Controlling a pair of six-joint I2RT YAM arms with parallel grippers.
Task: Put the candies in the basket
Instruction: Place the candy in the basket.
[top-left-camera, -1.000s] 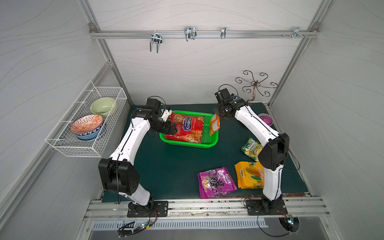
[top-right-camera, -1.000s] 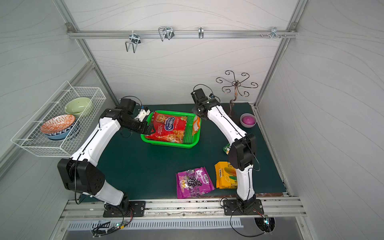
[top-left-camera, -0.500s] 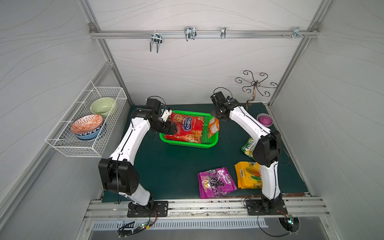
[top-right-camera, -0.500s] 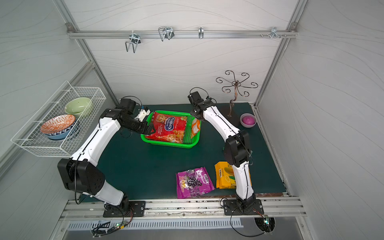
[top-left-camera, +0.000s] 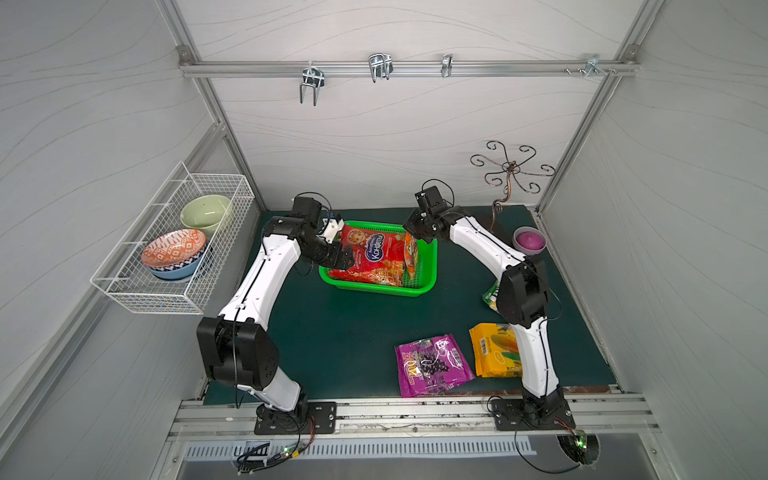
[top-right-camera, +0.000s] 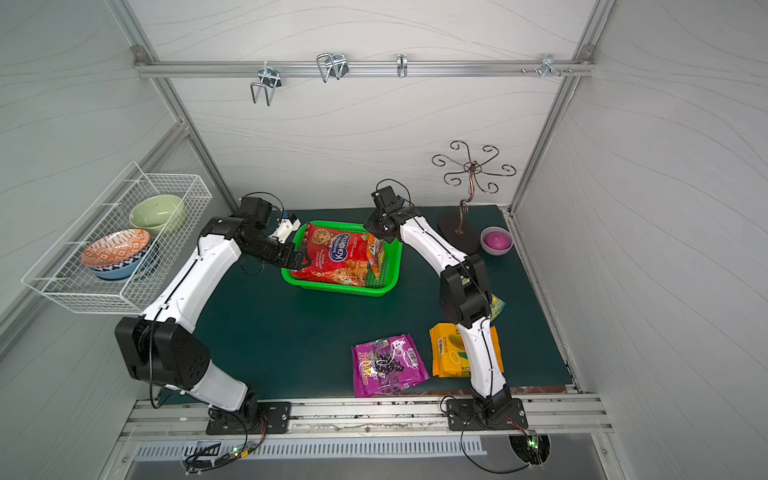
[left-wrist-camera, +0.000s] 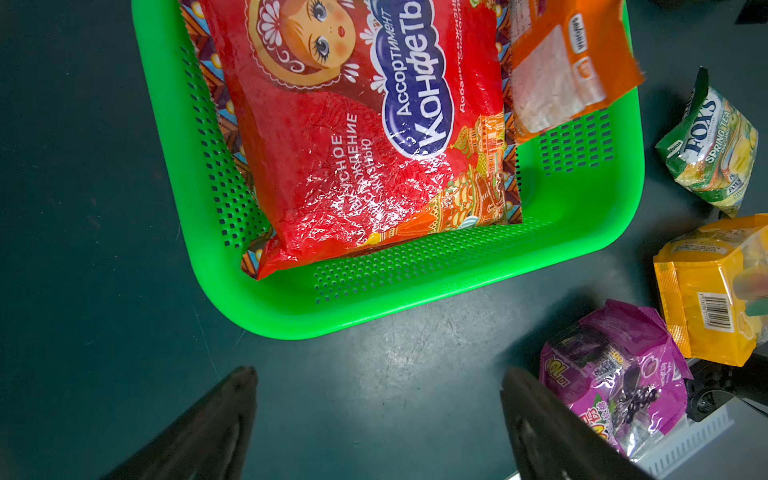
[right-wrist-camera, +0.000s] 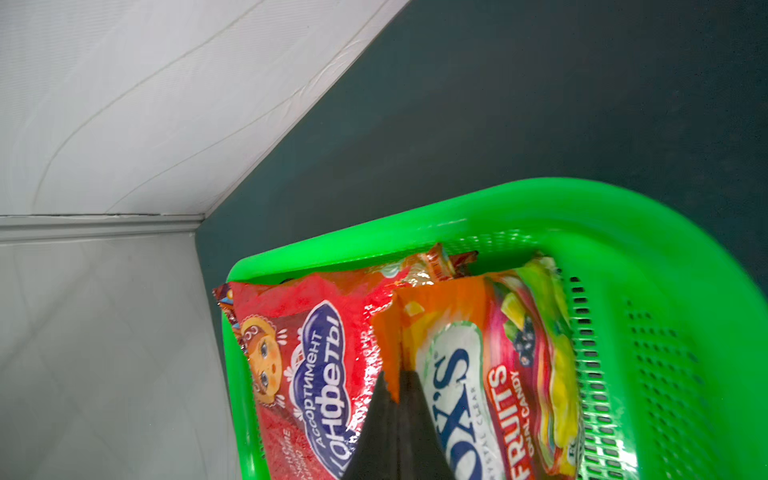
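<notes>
Swinging in from 3 o'clock, the right claw (right-wrist-camera: 392, 384) now holds the small orange bag (right-wrist-camera: 478, 374) down inside the green basket (top-left-camera: 376, 290). A second ago that bag hung out by the rim. The claw is pinched tight on the bag's top edge, and the bag hangs just beside the big red bag (top-left-camera: 370, 257), on its 3 o'clock side. The left claw (left-wrist-camera: 378, 374) stays wide open and empty at the basket's 9 o'clock side. The orange bag looks ready to be let go. The purple bag (top-left-camera: 432, 365), yellow bag (top-left-camera: 494, 353) and green bag (top-left-camera: 490, 294) still wait on the dark mat (top-left-camera: 332, 332) toward 5 o'clock.
</notes>
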